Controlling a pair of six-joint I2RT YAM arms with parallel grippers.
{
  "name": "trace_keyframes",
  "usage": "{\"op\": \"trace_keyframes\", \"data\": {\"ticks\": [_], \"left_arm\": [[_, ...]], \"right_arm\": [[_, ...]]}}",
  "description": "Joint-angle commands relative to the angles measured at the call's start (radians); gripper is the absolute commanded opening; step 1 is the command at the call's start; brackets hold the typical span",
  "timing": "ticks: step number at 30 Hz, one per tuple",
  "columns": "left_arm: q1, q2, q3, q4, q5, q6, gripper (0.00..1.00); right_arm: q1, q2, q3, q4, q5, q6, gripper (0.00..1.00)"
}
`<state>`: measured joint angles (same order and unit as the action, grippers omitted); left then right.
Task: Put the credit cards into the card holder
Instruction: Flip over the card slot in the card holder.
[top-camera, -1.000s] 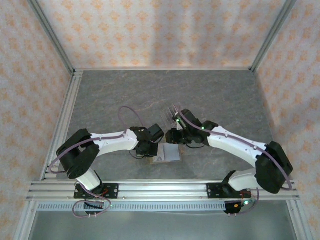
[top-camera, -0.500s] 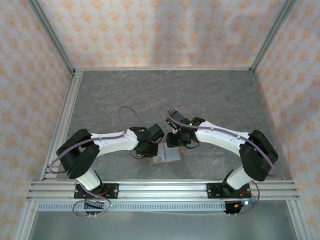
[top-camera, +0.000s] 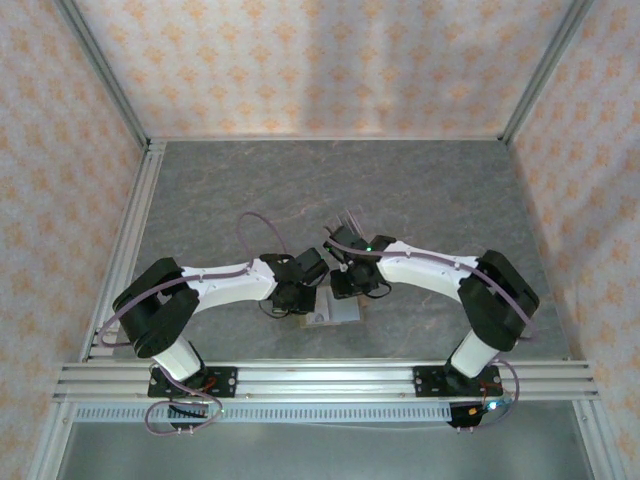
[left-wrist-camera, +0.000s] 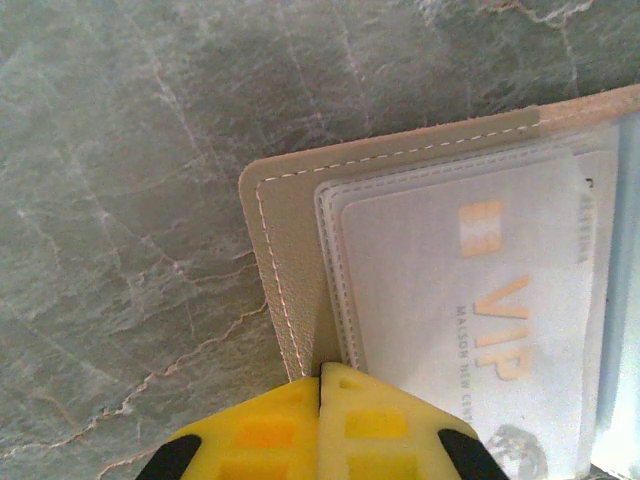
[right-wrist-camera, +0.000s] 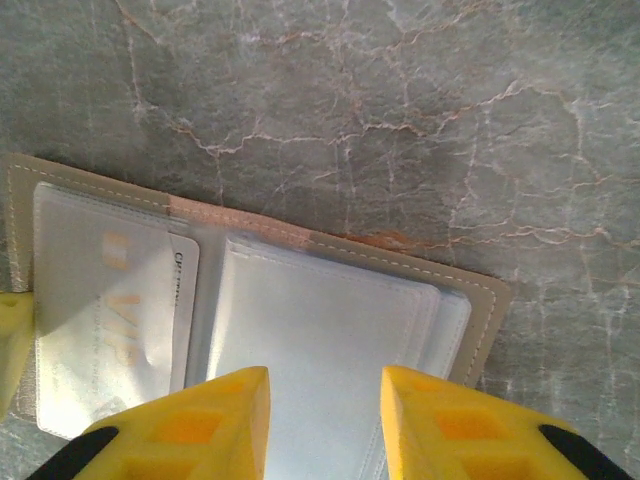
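Veined stone, stitched tan card holder

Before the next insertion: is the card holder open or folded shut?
Open and flat: the card holder shows two clear sleeves, a VIP card in one.

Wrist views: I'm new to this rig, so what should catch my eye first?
The tan card holder lies opened flat on the grey marbled table, with a pale VIP card inside one clear sleeve. The left fingers are shut at its edge, while the right fingers stand apart above the other sleeve.
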<state>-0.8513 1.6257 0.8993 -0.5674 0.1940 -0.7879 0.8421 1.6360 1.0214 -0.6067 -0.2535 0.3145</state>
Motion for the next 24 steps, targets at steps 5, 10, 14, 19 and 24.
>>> {"op": "trace_keyframes", "data": {"ticks": [5,10,14,19,24], "left_arm": [[-0.014,0.002,-0.011,-0.036,-0.028,-0.016,0.0],[-0.013,0.002,-0.012,-0.034,-0.027,-0.017,0.0],[-0.014,0.001,-0.01,-0.035,-0.026,-0.017,0.0],[-0.013,0.005,-0.007,-0.037,-0.025,-0.014,0.0],[-0.013,0.01,-0.003,-0.04,-0.023,-0.01,0.0]], "right_arm": [[0.013,0.051,0.022,-0.006,0.058,-0.021,0.34],[0.042,0.075,-0.032,0.032,0.106,-0.01,0.33],[0.081,0.1,-0.065,0.053,0.147,0.013,0.31],[0.104,0.113,-0.081,0.065,0.173,0.042,0.22],[0.104,0.088,-0.065,0.044,0.198,0.043,0.1]]}}
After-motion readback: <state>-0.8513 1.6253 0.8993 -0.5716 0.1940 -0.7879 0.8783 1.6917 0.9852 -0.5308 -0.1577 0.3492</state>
